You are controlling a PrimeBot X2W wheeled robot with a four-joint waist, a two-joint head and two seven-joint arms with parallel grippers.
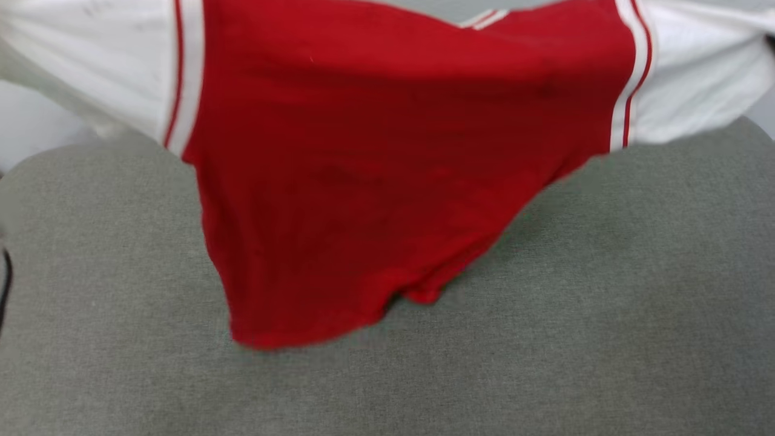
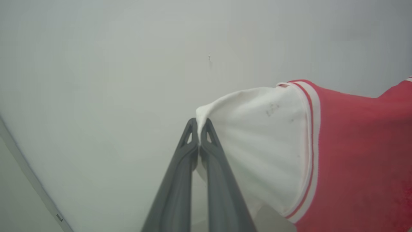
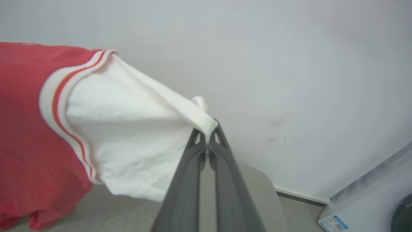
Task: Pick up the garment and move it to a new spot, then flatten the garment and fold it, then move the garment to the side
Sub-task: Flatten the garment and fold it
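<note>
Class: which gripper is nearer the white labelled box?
Right. The right gripper pinches one jersey sleeve with the box beyond it; the left gripper holds the opposite sleeve, farther away.

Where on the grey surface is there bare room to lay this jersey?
The grey fabric surface is bare right of the hanging jersey, left of it, and along the near edge below its hem. Only the middle, under the hem, is crowded.

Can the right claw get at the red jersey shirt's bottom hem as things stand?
Probably not: the right claw is shut on a white sleeve, holding the red jersey shirt up; the hem hangs over the grey fabric surface, so it must let go first.
</note>
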